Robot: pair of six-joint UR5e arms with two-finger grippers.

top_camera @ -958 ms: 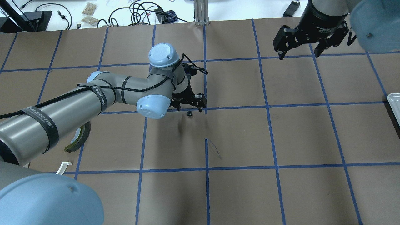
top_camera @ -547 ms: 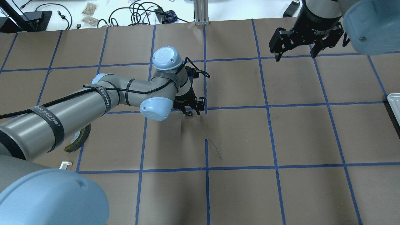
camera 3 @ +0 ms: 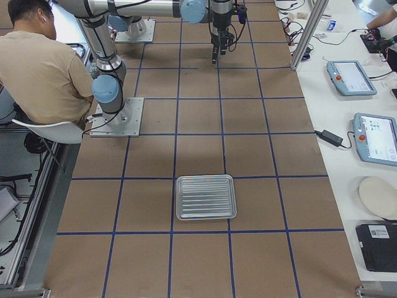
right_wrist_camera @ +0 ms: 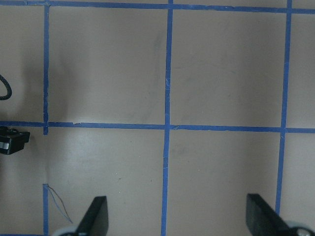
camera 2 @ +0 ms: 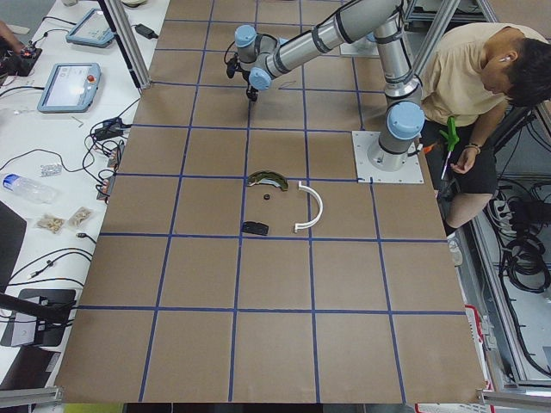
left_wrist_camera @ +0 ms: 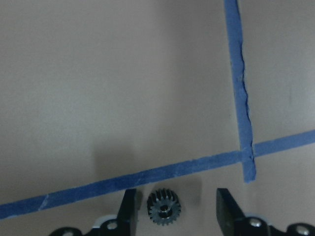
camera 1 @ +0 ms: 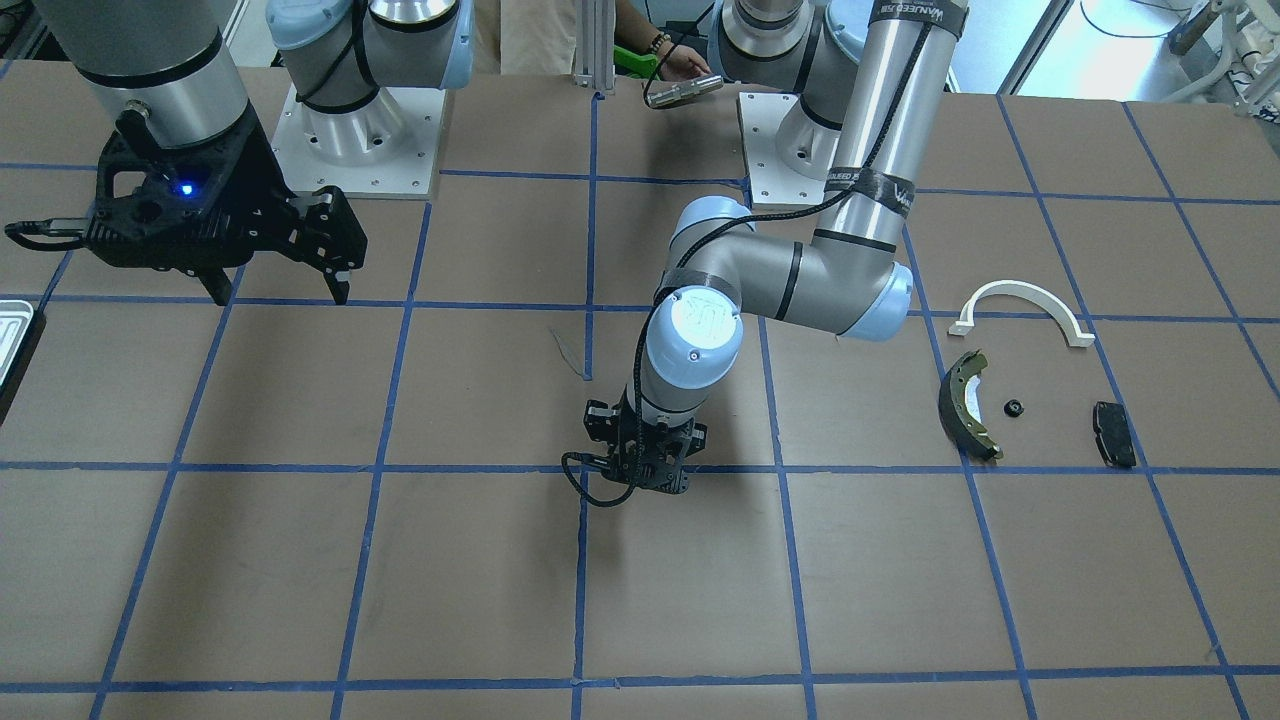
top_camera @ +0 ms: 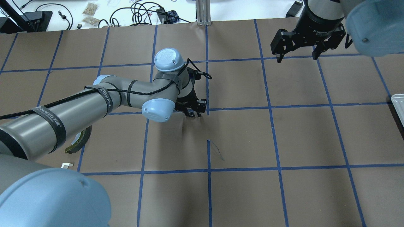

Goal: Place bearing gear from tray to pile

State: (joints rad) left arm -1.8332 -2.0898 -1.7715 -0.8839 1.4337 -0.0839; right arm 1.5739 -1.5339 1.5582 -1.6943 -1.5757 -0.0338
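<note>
A small dark bearing gear [left_wrist_camera: 164, 212] lies on the brown paper beside a blue tape line, near the table's middle. My left gripper [left_wrist_camera: 177, 201] is low over it and open. Its fingers stand on either side of the gear without touching it, and the gear sits nearer the left finger in the wrist view. In the overhead view the left gripper [top_camera: 192, 113] mostly covers the gear. My right gripper [top_camera: 296, 53] is open, empty and high at the far right. The silvery tray [camera 3: 205, 197] lies bare. The pile holds an olive brake shoe [camera 1: 965, 405], a white arch [camera 1: 1020, 305] and a black pad [camera 1: 1113, 432].
A small black part [camera 1: 1013, 407] lies between the brake shoe and the pad. The tray's rim [top_camera: 398, 105] shows at the overhead view's right edge. A seated operator [camera 2: 469, 77] is behind the robot bases. Cables and pendants lie past the far table edge.
My left gripper has moved over the gear and come down, so its open fingers now stand on either side of it. My right gripper has shifted slightly to the left.
</note>
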